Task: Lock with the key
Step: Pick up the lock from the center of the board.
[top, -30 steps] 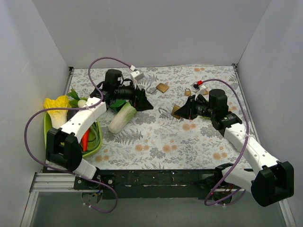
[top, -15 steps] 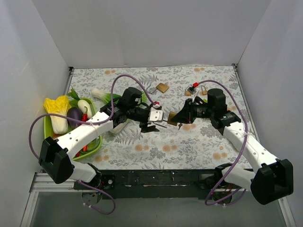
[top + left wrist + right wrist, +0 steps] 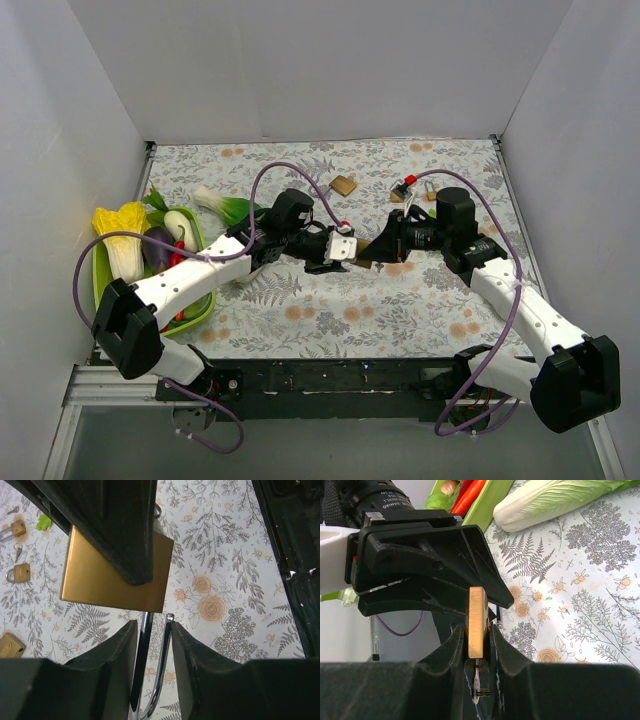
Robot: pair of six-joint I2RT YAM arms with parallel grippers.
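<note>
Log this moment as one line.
right pincer: shut on brass padlock | left pincer: straddling its shackle, grip unclear | shackle: open

Left arm and right arm — white shells, black joints. A purple cable loops along each; black moulded jaws.

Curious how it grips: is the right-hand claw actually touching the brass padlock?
Touching. The right wrist view shows the padlock squeezed edge-on between both fingers of the right gripper, with no gap.

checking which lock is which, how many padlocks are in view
4: a large padlock in the right gripper, a loose padlock at the back middle, two small padlocks back right. More may be hidden.
</note>
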